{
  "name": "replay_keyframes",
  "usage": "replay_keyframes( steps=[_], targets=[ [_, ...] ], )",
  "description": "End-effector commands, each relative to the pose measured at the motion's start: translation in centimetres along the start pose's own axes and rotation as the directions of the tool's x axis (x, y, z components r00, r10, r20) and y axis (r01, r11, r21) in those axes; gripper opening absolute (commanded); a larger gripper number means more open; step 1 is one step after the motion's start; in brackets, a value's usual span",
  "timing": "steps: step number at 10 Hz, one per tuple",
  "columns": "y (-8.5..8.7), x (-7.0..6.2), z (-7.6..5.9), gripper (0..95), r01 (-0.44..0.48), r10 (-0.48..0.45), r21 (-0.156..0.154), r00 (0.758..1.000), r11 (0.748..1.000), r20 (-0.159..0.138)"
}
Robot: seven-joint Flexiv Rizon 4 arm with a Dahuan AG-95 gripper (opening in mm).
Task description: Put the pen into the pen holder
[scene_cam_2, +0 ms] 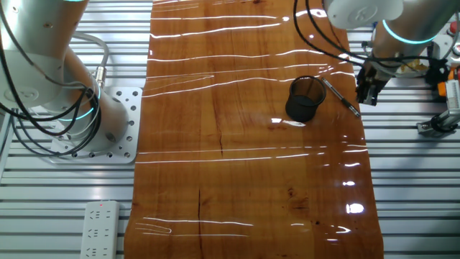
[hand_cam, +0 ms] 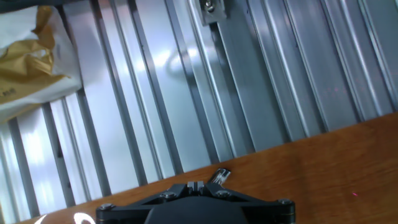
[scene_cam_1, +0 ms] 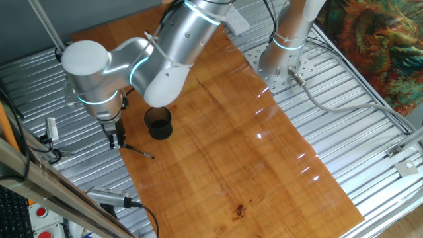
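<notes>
Gripper (scene_cam_1: 117, 140) is hanging at the wooden worktop (scene_cam_1: 264, 165) edge, over the pen's end, fingers looking together | pen (scene_cam_1: 137, 151) is lying flat, thin, dark, running diagonally just beside the pen holder (scene_cam_1: 158, 123) | hand view is showing only the pen's silvery end (hand_cam: 218, 175) poking past the gripper body, plus a yellow bag (hand_cam: 31, 56).

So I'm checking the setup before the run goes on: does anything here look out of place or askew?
Only the pen: it lies flat on the wooden board, near the board's edge, beside the upright pen holder rather than in it. The pincer is down at the pen's end. Nothing looks spilled or damaged.
</notes>
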State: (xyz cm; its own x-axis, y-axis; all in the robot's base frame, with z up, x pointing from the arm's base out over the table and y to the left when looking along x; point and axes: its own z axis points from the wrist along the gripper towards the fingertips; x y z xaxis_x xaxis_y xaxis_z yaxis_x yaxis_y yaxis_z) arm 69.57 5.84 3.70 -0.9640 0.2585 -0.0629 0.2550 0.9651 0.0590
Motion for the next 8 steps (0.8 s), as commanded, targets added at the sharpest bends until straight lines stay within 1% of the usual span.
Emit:
replay_keyframes(
  steps=[1, 2, 5, 6, 8],
  targets=[
    [0.3, 0.0, 0.1, 19.0, -0.001, 0.001, -0.021, 1.0, 1.0, -0.012],
    [0.2, 0.2, 0.2, 38.0, -0.001, 0.001, -0.021, 1.0, 1.0, -0.014],
    [-0.4, 0.9, 0.8, 38.0, -0.001, 0.001, -0.021, 1.0, 1.0, -0.012],
    [-1.0, 1.4, 1.2, 38.0, -0.001, 0.001, -0.021, 1.0, 1.0, -0.01],
    [-1.5, 2.0, 1.7, 38.0, -0.001, 0.001, -0.023, 1.0, 1.0, -0.008]
  ],
)
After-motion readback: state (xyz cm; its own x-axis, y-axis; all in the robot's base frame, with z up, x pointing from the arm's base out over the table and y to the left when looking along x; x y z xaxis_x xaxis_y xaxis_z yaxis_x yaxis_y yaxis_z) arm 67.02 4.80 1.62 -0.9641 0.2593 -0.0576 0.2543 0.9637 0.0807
